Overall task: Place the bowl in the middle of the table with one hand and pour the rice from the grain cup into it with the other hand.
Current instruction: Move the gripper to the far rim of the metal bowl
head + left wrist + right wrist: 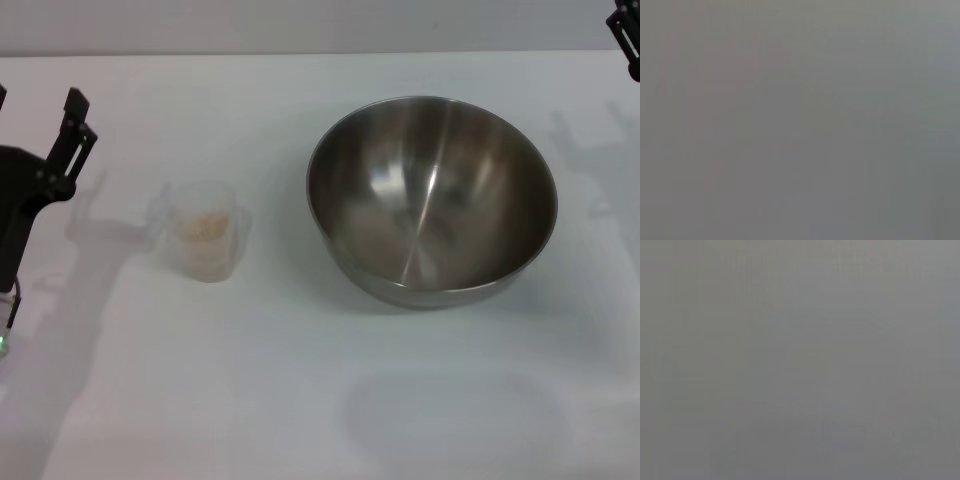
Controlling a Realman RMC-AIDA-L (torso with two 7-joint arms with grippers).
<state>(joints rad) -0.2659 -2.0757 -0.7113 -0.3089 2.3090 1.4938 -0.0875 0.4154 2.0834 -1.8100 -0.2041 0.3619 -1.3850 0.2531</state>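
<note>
One bowl (431,200) sits right of centre, one cup (203,231) left of centre — a single heap of rice (202,227) inside it — on one table (300,400).

empty steel bowl (432,200) upright on table (300,400), rice (203,226) in grain cup (203,243) left

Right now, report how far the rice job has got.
Nothing is done. The bowl sits empty, right of the table's middle. The rice is in the cup, untouched. Nothing is in hand: left end effector waits left of the cup, right end effector far right. Placing and pouring remain.
</note>
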